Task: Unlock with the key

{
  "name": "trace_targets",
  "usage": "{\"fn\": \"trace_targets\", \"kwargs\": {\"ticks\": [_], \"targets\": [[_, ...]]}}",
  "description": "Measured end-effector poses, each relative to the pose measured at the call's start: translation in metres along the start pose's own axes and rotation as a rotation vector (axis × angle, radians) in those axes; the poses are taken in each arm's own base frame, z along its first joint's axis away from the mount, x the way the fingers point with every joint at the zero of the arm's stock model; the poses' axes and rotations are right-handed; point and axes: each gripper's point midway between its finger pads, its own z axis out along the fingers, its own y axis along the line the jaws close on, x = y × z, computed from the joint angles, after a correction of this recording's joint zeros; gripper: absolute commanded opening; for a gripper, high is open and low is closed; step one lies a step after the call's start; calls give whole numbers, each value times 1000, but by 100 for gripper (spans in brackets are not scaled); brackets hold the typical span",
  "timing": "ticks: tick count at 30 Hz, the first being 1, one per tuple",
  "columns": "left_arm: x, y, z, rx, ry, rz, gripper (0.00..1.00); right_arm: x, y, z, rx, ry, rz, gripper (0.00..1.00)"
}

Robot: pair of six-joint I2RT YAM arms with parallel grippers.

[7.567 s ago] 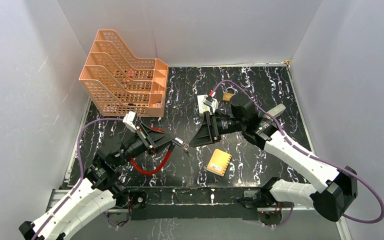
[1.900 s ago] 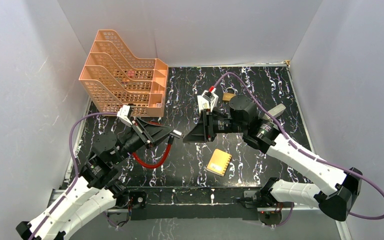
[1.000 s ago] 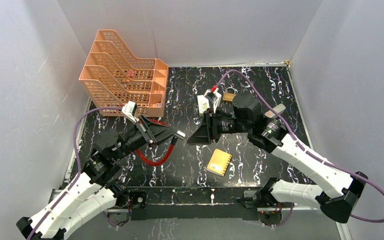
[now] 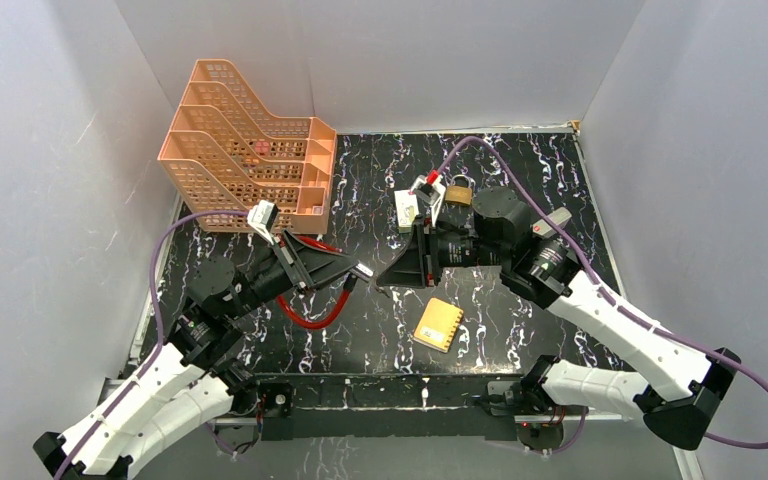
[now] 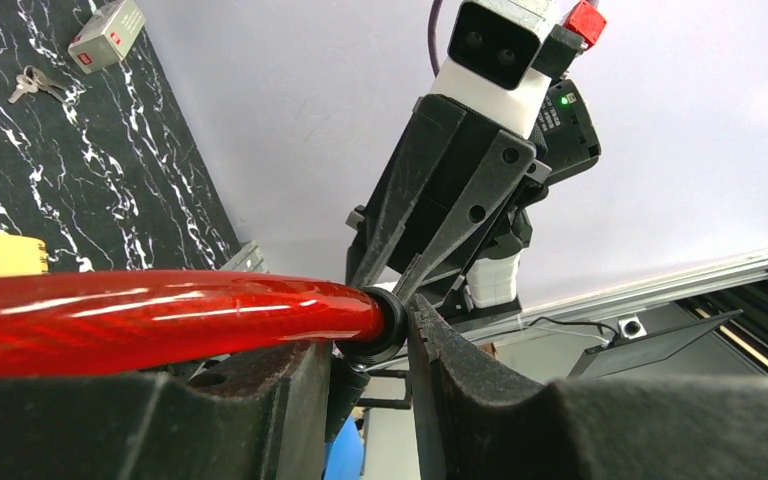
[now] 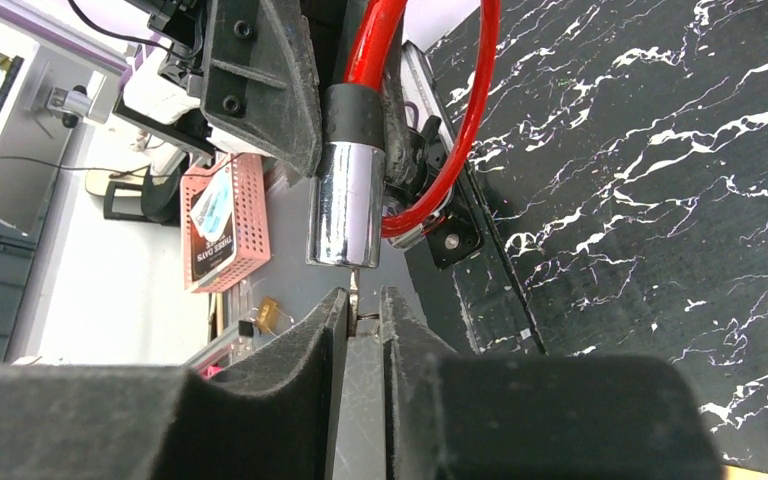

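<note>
Two robot arms meet above a black marbled counter (image 4: 520, 160). The left claw (image 5: 365, 350) is clamped on a red cable loop (image 5: 160, 315). It grips just behind the black collar of the cable's chrome end (image 6: 345, 205), which sticks out past the fingers toward the other arm. The rest of the loop curves away below the left claw.

Facing the chrome end, the right claw (image 6: 362, 300) is nearly closed. It pinches the key (image 6: 355, 292), a thin metal sliver seen edge-on between the pads. The key's tip touches the chrome end's flat face (whether it has gone in cannot be told).

Well beyond the chrome end, behind the right arm, a brass padlock (image 4: 457, 193) lies on the counter. A yellow spiral notebook lies nearer than the chrome end, on the right arm's side. An orange file rack (image 4: 250, 150) stands far behind it, on the left.
</note>
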Motion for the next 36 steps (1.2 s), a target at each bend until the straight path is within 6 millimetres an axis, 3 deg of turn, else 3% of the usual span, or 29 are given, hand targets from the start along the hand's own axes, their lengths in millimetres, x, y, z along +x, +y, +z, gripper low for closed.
{"fn": "trace_targets", "kwargs": {"ticks": [7,17,36], "targets": [[1,5,4,-13,9,2,0,3,-2,4,-14,15,33,0],[-5,-3,6,33,-16,92,0,5,5,10,-108,-21,132,0],[-22,-79,21,451,-101,345,0,-38,59,-4,-438,-207,154,0]]}}
